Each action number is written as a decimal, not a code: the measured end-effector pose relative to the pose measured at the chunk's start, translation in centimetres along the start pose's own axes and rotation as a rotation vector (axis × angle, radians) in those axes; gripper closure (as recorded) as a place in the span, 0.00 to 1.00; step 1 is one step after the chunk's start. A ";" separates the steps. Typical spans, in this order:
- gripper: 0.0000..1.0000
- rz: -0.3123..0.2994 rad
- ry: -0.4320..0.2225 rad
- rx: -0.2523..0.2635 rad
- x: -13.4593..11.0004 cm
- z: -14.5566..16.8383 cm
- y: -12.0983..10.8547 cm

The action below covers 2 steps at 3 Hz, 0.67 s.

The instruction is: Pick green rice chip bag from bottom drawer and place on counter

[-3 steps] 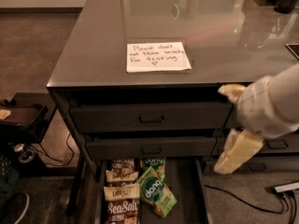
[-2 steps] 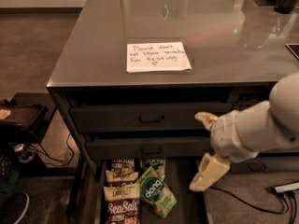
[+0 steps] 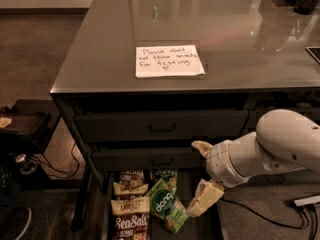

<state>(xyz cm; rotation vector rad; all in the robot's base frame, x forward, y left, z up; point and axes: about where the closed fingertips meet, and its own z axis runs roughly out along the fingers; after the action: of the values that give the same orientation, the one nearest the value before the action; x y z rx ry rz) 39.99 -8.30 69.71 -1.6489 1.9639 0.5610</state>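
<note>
Two fingers of your gripper (image 3: pixel 195 178) stand spread wide and empty over the open bottom drawer (image 3: pixel 204 228). The green rice chip bag (image 3: pixel 165 207) lies in that drawer just left of the lower finger, with the brown Sea Salt bags (image 3: pixel 131 215) farther left and the tabletop (image 3: pixel 240 39) above.

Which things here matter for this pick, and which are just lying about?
Job: light-green crinkly "dang" bag; deep dark-grey bottom drawer; glossy grey counter; open white gripper above the drawer, right of the bag.
Lying about: brown-and-cream "Sea Salt" bags; darker-green "dang" bag; white handwritten note.
</note>
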 end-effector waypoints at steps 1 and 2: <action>0.00 -0.033 -0.004 -0.009 0.7 0.6 -0.1; 0.00 -0.171 0.024 -0.049 5.8 7.2 -1.3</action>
<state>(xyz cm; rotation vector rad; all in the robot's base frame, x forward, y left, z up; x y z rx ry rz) 41.32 -8.64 60.50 -1.8399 1.8167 0.5300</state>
